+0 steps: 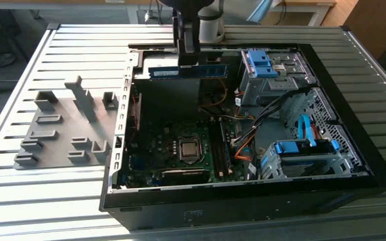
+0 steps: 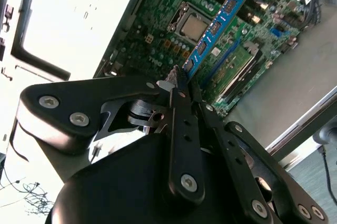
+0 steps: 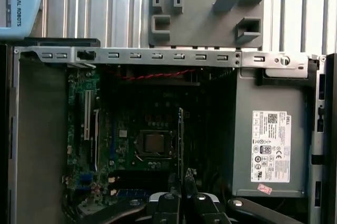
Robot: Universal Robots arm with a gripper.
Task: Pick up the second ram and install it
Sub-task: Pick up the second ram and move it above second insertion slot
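Blue-green second ram [image 1: 210, 71] is clamped between my gripper [image 1: 187, 63] fingers, pinched approx. mid-length. It stands on its long edge and level, w/ the white label toward the exterior view's left. It hangs in the air over the far end of the open PC case [image 1: 247, 201], well apart from the motherboard [image 1: 153, 150] below, and is not seated in any slot.

In the second wrist view the ram [image 2: 216, 26] runs out from my gripper [image 2: 178, 79] w/ dark chips in a row along it. The CPU socket [image 2: 194, 26] is on the board behind it. In the first wrist view the ram [image 3: 180, 134] is edge-on, a thin strip coming out of my gripper [image 3: 185, 176]. The CPU socket [image 3: 155, 144] is just beside that line, and a gray power supply box [image 3: 253, 129] is on the other side.

Outward from there, blue clips [image 1: 260, 63] sit on the drive bays at the exterior view's right. A gray rack [image 1: 66, 125] lies on the slatted metal table [image 1: 45, 201] beside the case, at the exterior view's left.
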